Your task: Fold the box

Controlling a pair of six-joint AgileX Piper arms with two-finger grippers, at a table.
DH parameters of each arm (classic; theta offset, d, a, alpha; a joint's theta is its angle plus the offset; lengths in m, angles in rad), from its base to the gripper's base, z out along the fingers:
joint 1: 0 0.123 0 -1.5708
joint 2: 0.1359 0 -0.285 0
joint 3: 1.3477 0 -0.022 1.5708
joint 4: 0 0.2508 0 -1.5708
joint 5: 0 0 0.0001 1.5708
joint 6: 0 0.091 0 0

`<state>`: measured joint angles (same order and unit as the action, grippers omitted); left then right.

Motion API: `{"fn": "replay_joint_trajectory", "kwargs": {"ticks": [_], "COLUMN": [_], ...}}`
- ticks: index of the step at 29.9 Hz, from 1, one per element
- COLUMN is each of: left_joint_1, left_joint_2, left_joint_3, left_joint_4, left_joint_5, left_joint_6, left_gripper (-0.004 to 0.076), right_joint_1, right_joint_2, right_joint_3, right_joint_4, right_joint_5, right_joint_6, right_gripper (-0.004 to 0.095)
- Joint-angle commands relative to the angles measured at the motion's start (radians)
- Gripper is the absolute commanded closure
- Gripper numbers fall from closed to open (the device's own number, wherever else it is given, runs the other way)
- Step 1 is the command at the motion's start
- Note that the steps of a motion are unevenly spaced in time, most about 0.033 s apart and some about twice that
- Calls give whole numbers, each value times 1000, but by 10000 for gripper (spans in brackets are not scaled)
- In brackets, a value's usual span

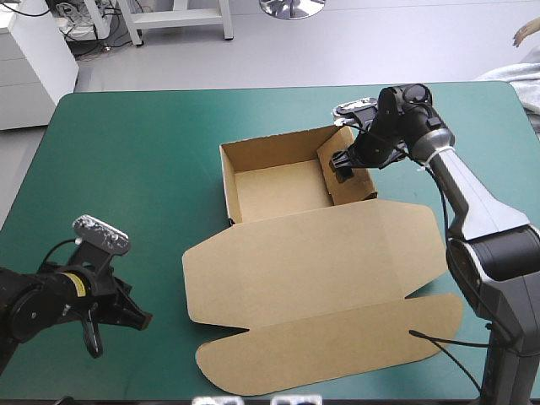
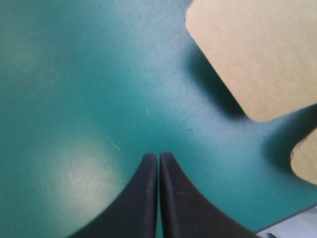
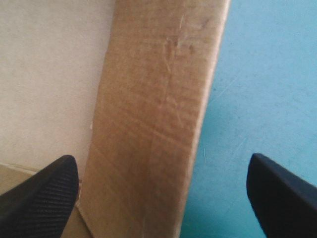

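Right tool (image 3: pixel 161 163) astride box (image 3: pixel 153 74) wall

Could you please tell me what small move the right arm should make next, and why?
Probably shut the right gripper on the side wall of the box: it is open and straddles that wall, one finger inside, one over the teal-green cover.

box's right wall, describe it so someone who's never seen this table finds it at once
On the teal-green table lies the brown box, its lid flat toward the near edge and an open tray behind it. The right wall is the tray's upright side nearest the table's right edge. It alone has the open right gripper straddling it.
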<state>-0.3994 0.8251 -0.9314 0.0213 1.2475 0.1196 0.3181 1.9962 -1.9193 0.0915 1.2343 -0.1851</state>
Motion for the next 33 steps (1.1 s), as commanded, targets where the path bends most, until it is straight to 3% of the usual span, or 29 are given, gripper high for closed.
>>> {"fn": "replay_joint_trajectory", "kwargs": {"ticks": [1, 5, 12, 19, 25, 33], "left_joint_1": [-5, -5, -5, -5, -5, -5], "left_joint_2": [-23, -23, -23, -23, -23, -23], "left_joint_3": [44, 64, 64, 64, 64, 64], "left_joint_4": [-4, -4, -4, -4, -2, 0], "left_joint_5": [42, 42, 39, 36, 38, 40], "left_joint_6": [-15, -15, -15, -15, -11, -10], "left_gripper": [731, 731, 731, 731, 731, 731], "right_joint_1": [-4, -4, -4, -4, -15, -163], "right_joint_2": [-8, 16, 23, 23, 22, 21], "right_joint_3": [-32, -32, -36, -126, -249, -306], "right_joint_4": [11, 22, 14, -12, -177, -152], "right_joint_5": [-42, -48, -47, -10, 20, 20], "right_joint_6": [-15, -15, -31, -35, -28, -38], "right_gripper": [121, 345, 929, 927, 927, 927]}}
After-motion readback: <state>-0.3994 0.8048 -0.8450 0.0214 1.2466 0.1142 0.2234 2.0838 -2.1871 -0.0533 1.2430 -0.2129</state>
